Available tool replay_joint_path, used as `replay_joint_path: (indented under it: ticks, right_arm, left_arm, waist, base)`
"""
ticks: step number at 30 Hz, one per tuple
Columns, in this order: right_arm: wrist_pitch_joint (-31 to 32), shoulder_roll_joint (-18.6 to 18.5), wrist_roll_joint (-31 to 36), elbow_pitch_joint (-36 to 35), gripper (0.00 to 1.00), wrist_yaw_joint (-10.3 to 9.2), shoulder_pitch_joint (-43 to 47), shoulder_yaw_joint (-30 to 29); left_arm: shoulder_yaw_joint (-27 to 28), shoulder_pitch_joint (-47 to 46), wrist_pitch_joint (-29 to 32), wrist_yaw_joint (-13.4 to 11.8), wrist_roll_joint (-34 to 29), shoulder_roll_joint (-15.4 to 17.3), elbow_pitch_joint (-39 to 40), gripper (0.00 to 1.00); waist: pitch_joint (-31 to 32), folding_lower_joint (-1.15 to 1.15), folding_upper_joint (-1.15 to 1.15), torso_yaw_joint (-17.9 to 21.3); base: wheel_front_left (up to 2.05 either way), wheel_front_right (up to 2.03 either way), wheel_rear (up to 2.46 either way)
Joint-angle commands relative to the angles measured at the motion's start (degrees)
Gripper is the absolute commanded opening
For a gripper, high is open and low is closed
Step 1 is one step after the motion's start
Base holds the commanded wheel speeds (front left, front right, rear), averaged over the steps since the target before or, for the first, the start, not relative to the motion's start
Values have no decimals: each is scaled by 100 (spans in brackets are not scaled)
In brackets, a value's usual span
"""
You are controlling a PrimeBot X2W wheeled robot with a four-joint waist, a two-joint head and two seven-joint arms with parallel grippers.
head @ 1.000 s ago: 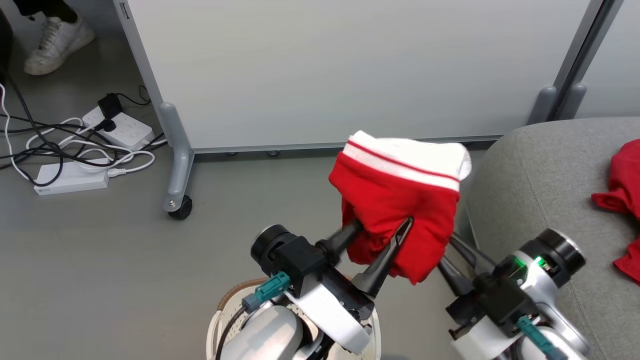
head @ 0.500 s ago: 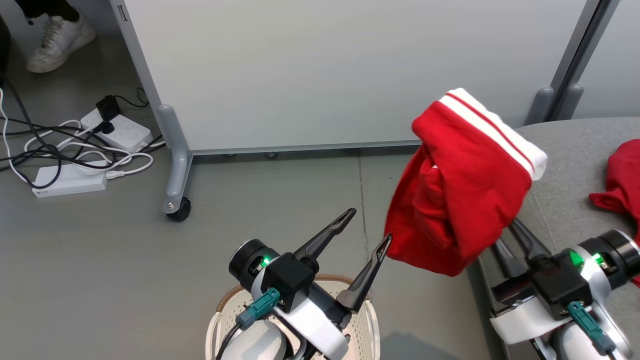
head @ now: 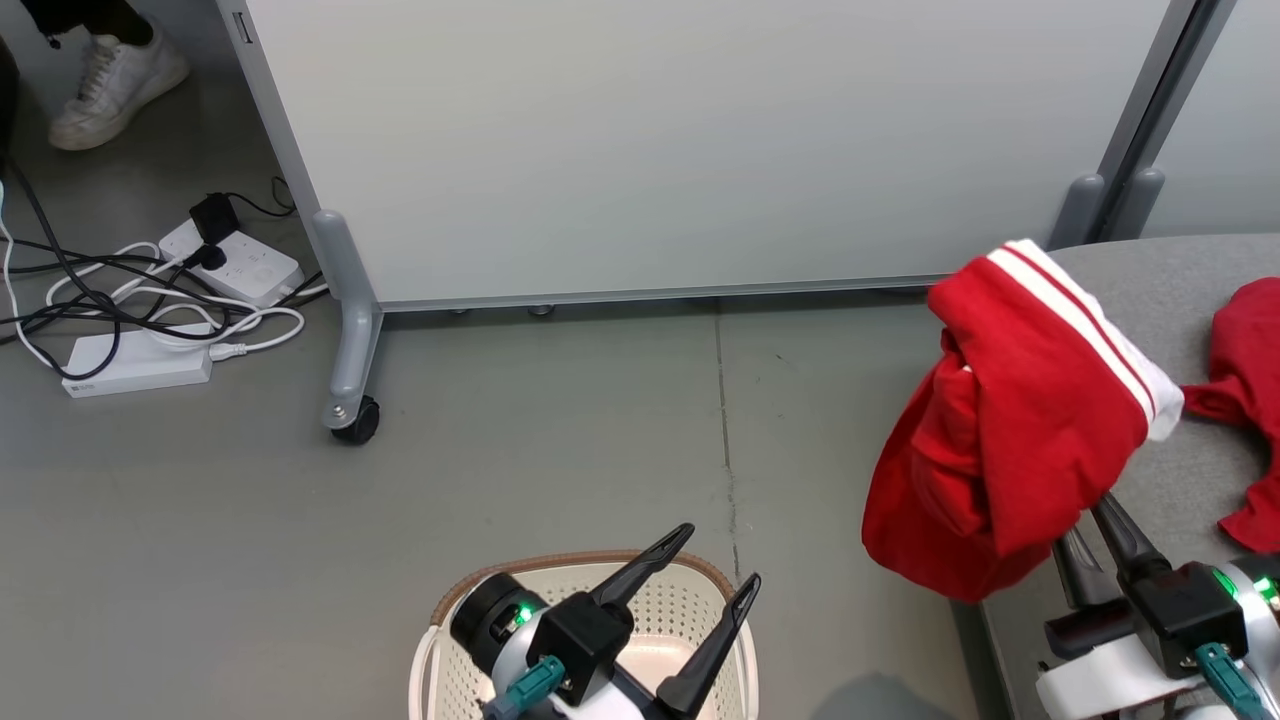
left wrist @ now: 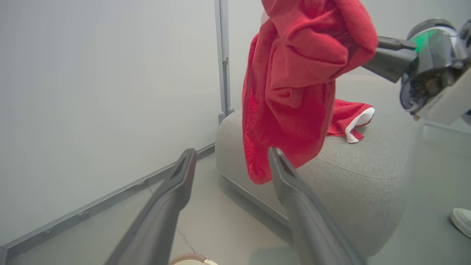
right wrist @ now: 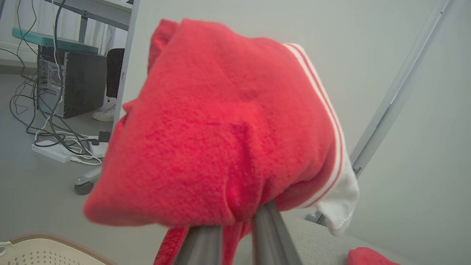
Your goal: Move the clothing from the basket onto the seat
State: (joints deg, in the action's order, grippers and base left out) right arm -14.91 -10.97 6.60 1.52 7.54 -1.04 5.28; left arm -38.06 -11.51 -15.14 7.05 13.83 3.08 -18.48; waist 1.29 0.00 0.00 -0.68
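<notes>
My right gripper [head: 1088,522] is shut on a bright red garment [head: 1010,430] with a white striped band. The garment hangs over the left edge of the grey seat [head: 1180,290]. In the right wrist view the same clothing [right wrist: 228,129] bunches over my fingers [right wrist: 270,232]. Another red garment [head: 1250,370] lies on the seat. My left gripper [head: 718,556] stands open and holds nothing, just above the cream basket [head: 470,592]. In the left wrist view the open gripper [left wrist: 232,151] points at the hanging garment [left wrist: 294,81] and the seat [left wrist: 353,165].
A pale partition panel on a caster [head: 355,420] stands behind the grey floor. Power strips and tangled cables [head: 150,310] lie at the left, and a person's white shoe [head: 115,85] shows at the top left. A dark computer tower [right wrist: 79,86] stands further off.
My left gripper opened, let go of the red garment and drew back over the basket. The right gripper carried the garment to the right, to the seat's edge.
</notes>
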Motion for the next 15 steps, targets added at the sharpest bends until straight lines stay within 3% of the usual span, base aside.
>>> replay_joint_path:
  ticks: [1,15]
  right_arm:
    - [-28,25,4,40,0,-9,93,-86]
    - [-28,408,-541,202,0,-6,354,-439]
  left_arm:
    - [21,92,1,36,-4,23,-52,100]
    - [11,288,1,41,31,-2,-265,100]
  waist:
    - [-1,0,0,14]
    - [10,0,0,85]
  base:
    - [0,0,0]
    - [0,0,0]
